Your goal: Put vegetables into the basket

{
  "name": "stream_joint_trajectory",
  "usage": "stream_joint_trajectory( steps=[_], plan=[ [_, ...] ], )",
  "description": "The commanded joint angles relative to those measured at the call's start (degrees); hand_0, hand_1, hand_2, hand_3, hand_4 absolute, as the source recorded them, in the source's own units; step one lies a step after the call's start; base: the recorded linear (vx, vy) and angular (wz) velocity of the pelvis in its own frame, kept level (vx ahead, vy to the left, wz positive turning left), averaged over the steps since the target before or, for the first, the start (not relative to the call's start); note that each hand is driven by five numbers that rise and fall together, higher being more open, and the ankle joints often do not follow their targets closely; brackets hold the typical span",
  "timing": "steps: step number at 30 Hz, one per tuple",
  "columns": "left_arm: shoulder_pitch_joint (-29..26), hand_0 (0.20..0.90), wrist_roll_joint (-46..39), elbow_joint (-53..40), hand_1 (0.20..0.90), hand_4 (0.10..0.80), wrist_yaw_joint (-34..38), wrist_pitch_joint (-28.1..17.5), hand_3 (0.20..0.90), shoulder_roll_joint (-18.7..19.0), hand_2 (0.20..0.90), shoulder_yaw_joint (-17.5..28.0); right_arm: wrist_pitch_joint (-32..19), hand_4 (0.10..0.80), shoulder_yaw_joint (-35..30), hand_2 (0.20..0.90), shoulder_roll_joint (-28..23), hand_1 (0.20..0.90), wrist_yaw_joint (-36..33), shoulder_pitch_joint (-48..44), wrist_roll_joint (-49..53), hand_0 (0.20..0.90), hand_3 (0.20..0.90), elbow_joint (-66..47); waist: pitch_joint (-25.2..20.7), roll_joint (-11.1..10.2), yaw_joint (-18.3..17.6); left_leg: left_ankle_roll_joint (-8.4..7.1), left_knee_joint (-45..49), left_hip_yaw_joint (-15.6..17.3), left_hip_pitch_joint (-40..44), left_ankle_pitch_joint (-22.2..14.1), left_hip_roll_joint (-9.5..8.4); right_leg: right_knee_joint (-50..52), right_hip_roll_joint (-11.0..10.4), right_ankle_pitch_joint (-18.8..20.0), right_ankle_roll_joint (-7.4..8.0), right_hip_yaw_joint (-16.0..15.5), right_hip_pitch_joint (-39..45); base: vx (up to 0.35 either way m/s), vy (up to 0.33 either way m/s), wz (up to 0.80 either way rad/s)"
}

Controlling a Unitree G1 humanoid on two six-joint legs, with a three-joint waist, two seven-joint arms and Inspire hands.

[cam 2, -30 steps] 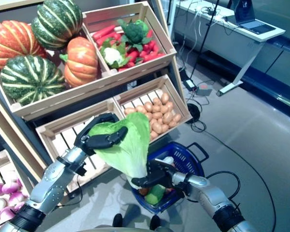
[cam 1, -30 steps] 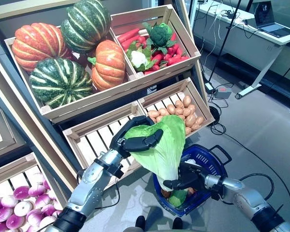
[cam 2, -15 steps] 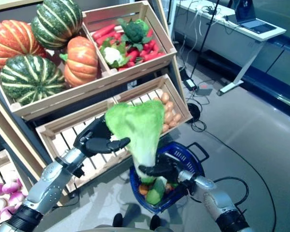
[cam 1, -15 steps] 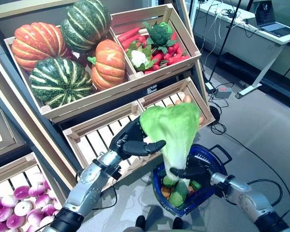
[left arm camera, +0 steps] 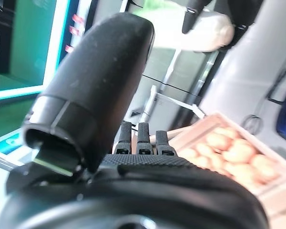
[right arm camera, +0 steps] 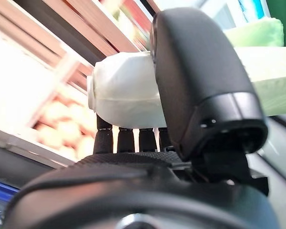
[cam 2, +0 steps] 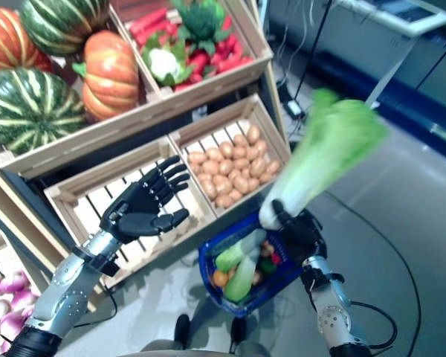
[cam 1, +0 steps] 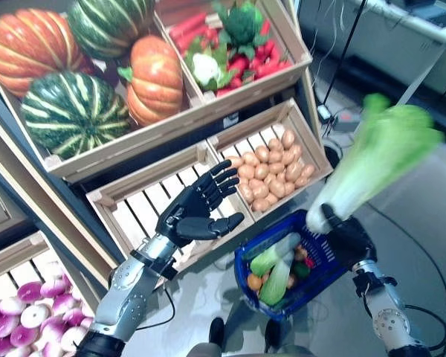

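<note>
The left hand has let go of the cabbage and now hangs spread wide in front of the empty crate. The right hand alone grips the white stem, swung up and out over the blue basket. No labels I can read anywhere.

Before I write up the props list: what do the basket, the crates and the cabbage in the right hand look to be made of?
Basket: blue plastic by its look, with a slotted moulded wall. Crates: pale, unfinished wood, grain and slats showing. Cabbage in the right hand: smooth white stem and even green leaves; whether real or imitation cannot be told.
</note>
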Motion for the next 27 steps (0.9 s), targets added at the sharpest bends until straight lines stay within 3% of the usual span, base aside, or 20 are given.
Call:
stream_joint_trajectory(
  steps=[1, 8, 12, 15, 21, 26, 27],
  plan=[
    [-8.84, 0.900, -3.07, -3.12, 0.900, 0.800, 1.38, -9.50, 0.900, 0.33, 0.900, 2.35, -10.52, 0.400, -5.18, 0.300, -1.31, 0.300, -1.53, -9.11, 8.30, 0.300, 0.300, -0.84, 4.61, -0.76, -0.20, -0.20, 0.82, 2.10, -3.07, -0.92, -0.34, 8.56, -1.10, -3.29, 1.00, 1.03, -2.84, -0.182, -0.014, 0.00],
    [-12.22, 0.900, -3.29, -3.99, 0.900, 0.800, 3.92, -16.91, 0.900, 0.20, 0.900, 1.68, -13.62, 0.400, -4.17, 0.300, -2.00, 0.300, -4.01, -15.62, 11.50, 0.300, 0.300, 6.51, 12.46, 0.24, 1.05, -1.87, 11.84, 2.48, -15.14, -0.88, -0.45, 16.30, -0.88, -4.91, -0.64, -0.24, -10.83, -0.147, -0.034, 0.16],
    [-14.41, 0.900, -5.61, -4.89, 0.900, 0.800, 3.62, -22.53, 0.900, 0.01, 0.900, 2.73, -13.34, 0.400, -2.74, 0.300, -2.43, 0.300, -8.78, -21.44, 10.53, 0.300, 0.300, 9.10, 15.75, -0.11, 2.29, -1.33, 20.62, 2.04, -24.79, -2.76, -1.08, 24.81, -1.88, -6.91, -2.10, -1.06, -19.53, -0.123, -0.056, 0.06],
    [-17.05, 0.900, -1.65, -5.69, 0.900, 0.800, 5.00, -24.57, 0.900, -0.67, 0.900, 2.47, -12.37, 0.400, -1.99, 0.300, -2.46, 0.300, -10.53, -26.56, 9.13, 0.300, 0.300, 13.22, 17.13, -0.14, 3.24, -1.33, 26.53, 1.27, -29.83, -4.21, -1.08, 30.17, -2.83, -8.11, -2.67, -1.36, -24.12, -0.073, -0.057, 0.09],
    [-24.02, 0.900, 5.15, -4.49, 0.900, 0.800, 12.83, -23.69, 0.900, 0.69, 0.900, 1.23, -5.75, 0.400, 0.20, 0.300, -5.08, 0.300, -8.14, -34.74, 7.56, 0.300, 0.300, 21.47, 18.79, -0.27, 4.81, -0.26, 36.40, -0.23, -38.78, -6.58, -1.75, 41.01, -4.23, -10.56, -3.56, -0.94, -33.28, -0.021, -0.035, 0.12],
    [-24.46, 0.900, 5.51, -3.96, 0.900, 0.800, 16.94, -23.19, 0.900, 1.36, 0.900, 2.50, -0.20, 0.400, 3.45, 0.300, -5.29, 0.300, -8.99, -36.01, 0.06, 0.300, 0.300, 23.77, 19.20, -0.25, 5.64, 0.29, 39.94, -0.34, -44.23, -6.89, -3.01, 45.53, -4.39, -10.80, -3.64, -0.42, -38.66, 0.063, -0.017, 0.03],
    [-24.44, 0.900, 5.77, -3.97, 0.900, 0.800, 17.31, -23.29, 0.900, 1.35, 0.900, 2.53, 0.47, 0.400, 3.66, 0.300, -5.31, 0.300, -9.31, -36.06, -0.30, 0.300, 0.300, 23.90, 19.18, -0.36, 5.64, 0.07, 40.49, -0.57, -43.89, -8.32, -3.27, 46.05, -4.33, -11.92, -3.15, 0.10, -38.32, 0.068, -0.023, 0.05]
  ],
)
